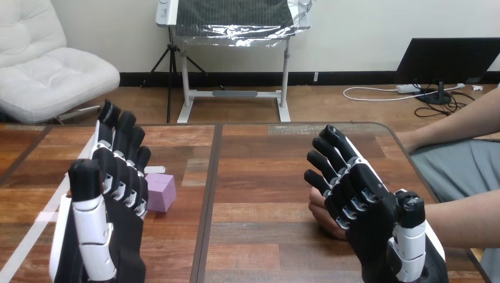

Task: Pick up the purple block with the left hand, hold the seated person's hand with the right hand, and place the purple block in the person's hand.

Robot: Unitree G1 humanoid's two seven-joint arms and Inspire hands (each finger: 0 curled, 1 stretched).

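Two open hands above the bench (pixel 259 177)
The left hand (pixel 112 194), fingers straight, stands just beside the purple block (pixel 160 191); the right hand (pixel 359 200), fingers straight, lies over the person's hand (pixel 323 217)

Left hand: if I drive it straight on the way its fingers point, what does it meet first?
Likely nothing: the left hand points forward over bare wooden table. The small purple block sits beside its fingers, toward the table's middle, seemingly off that line, though depth is unclear.
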